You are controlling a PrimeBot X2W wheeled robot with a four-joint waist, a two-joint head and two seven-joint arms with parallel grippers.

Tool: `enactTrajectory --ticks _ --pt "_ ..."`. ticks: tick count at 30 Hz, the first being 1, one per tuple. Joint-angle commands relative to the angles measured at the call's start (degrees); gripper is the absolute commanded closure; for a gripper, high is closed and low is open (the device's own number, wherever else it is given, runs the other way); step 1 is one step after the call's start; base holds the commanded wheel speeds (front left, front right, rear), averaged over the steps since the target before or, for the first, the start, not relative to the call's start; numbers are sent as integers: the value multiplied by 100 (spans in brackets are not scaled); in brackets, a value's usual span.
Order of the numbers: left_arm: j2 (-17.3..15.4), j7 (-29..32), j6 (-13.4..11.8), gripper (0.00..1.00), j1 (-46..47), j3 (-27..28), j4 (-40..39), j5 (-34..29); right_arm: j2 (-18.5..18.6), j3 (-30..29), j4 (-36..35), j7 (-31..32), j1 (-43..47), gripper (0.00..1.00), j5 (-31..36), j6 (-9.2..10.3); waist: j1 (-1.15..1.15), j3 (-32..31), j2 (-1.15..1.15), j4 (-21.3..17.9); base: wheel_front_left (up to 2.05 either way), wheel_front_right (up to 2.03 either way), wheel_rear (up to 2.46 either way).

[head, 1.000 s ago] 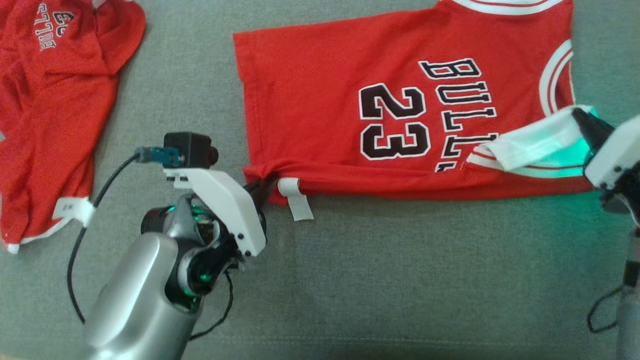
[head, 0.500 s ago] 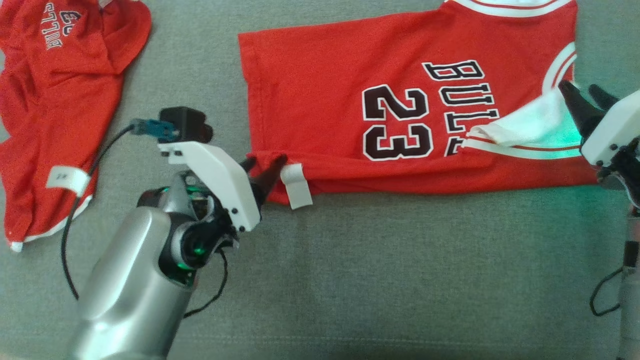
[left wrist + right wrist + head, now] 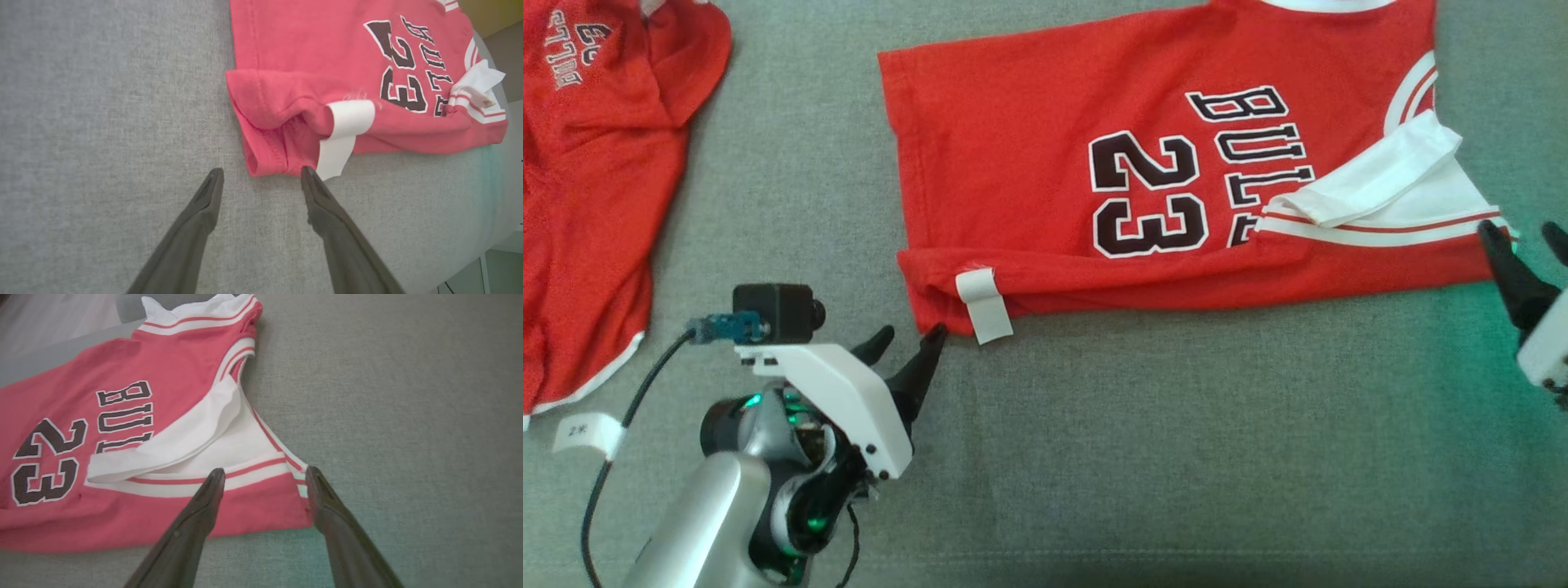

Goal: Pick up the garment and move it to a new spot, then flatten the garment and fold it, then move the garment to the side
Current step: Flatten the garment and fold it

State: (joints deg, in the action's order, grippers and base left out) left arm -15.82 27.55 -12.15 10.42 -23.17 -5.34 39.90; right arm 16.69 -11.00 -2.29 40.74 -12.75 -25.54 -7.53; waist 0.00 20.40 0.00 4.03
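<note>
The grey fabric surface (image 3: pixel 1176 457) carries the red Bulls 23 jersey (image 3: pixel 1029 163) toward 1 o'clock in the head view, its near long edge doubled over. A second red jersey (image 3: pixel 596 204) lies crumpled at 10 o'clock. The left gripper (image 3: pixel 913 331) at 7 o'clock and the right gripper (image 3: pixel 1519 229) at 3 o'clock are spread and empty by the jersey's near corners. Folding seems under way; the next fold likely calls for pinching both corners evenly, clear of the white label (image 3: pixel 983 304).

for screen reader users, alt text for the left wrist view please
A red fabric jersey numbered 23 lies on a grey cloth surface, near edge folded over, a white tag at the fold. The left arm's two dark fingers stand open at its corner.
</note>
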Motion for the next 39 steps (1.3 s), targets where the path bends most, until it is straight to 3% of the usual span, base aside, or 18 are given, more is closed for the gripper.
enactTrajectory --ticks 1,10,22,27,36,39 --pt "-122 -74 -31 0 240 242 -252 -45 170 -27 -310 23 -26 0 36 4 0 47 0 -6 0 0 0" --pt "-177 -95 -16 0 530 17 214 -373 180 32 -119 13 -7 0 324 4 0 164 0 -90 0 0 0" --pt "-63 -176 62 0 722 -43 650 -321 114 139 452 -12 -232 0 452 4 0 384 0 -94 0 0 0" --pt "-7 -149 143 0 756 -119 781 -259 21 211 731 42 -459 0 372 4 0 453 0 -77 0 0 0" --pt "-10 56 370 0 683 -337 883 -118 235 575 837 258 -499 0 28 4 0 420 0 -15 0 0 0" --pt "-22 151 440 51 643 -433 887 -87 303 638 809 312 -456 0 -107 4 0 393 0 -16 0 0 0"
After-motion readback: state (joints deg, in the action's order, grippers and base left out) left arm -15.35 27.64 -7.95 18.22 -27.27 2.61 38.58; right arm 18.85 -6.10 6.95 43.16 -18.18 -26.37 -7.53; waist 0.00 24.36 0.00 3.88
